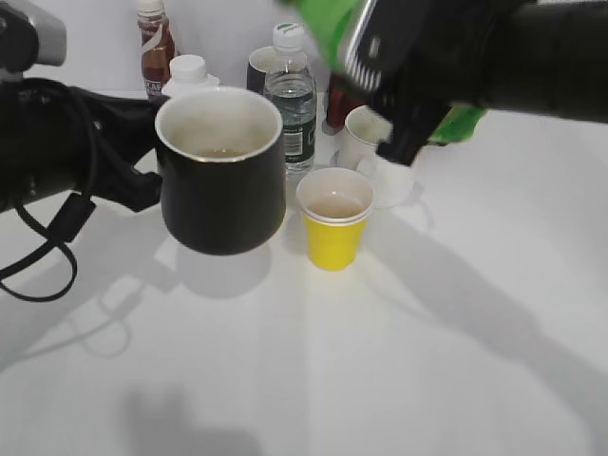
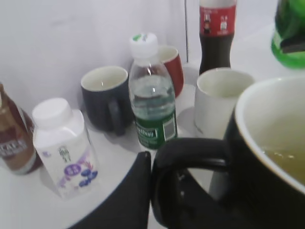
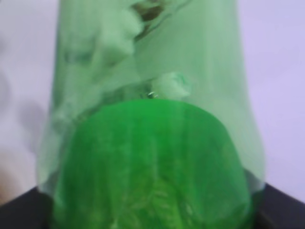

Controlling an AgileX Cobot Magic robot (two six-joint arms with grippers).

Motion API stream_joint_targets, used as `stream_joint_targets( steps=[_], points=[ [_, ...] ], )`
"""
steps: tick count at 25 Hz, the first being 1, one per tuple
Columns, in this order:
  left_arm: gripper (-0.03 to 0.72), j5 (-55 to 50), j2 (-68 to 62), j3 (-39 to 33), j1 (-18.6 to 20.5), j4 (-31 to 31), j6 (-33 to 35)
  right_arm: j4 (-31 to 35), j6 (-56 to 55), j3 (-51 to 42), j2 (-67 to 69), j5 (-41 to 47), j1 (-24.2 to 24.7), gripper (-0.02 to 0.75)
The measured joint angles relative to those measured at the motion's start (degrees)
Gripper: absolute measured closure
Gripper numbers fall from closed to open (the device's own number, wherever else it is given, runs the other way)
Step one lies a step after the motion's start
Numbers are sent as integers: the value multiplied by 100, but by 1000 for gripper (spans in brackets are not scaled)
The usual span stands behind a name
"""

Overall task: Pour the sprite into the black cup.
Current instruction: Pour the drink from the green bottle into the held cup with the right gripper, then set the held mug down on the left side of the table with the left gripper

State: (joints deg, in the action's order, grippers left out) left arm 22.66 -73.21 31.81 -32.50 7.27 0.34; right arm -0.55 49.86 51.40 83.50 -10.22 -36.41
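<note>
The black cup (image 1: 220, 180) hangs above the table with a little pale liquid inside. My left gripper (image 1: 147, 157) is shut on its handle. In the left wrist view the handle (image 2: 190, 152) sits against my gripper's finger (image 2: 155, 164), and the cup's white inside (image 2: 274, 129) fills the right side. My right gripper (image 1: 394, 90) is shut on the sprite (image 1: 323, 24), a green bottle held tilted high at the back right, partly out of frame. The sprite also shows in the left wrist view (image 2: 288, 28). It fills the right wrist view (image 3: 152, 143), where my right gripper's jaws (image 3: 152, 217) show at the bottom corners.
A yellow paper cup (image 1: 332, 233) with liquid stands right of the black cup. Behind are a water bottle (image 1: 291, 95), a white cup (image 1: 363, 133), a white bottle (image 1: 188, 74), a brown bottle (image 1: 155, 43), a dark mug (image 2: 102, 93), a red mug (image 2: 172, 67) and a cola bottle (image 2: 217, 36).
</note>
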Motion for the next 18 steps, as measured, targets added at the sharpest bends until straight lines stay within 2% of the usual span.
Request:
stream_joint_targets(
  steps=[4, 7, 12, 18],
  points=[
    [634, 375, -112, 0, 30, -5, 0, 0, -2180, 0, -222, -11, 47, 307],
    [634, 615, -353, 0, 194, -23, 0, 0, -3186, 0, -276, -18, 205, 307],
    [634, 1025, -842, 0, 836, -268, 13, -27, -4246, -152, -309, -327, 866, 307],
    [634, 1856, -1547, 0, 1532, -359, 15, -490, -5693, -948, -321, -1629, 1710, 307]
  ],
)
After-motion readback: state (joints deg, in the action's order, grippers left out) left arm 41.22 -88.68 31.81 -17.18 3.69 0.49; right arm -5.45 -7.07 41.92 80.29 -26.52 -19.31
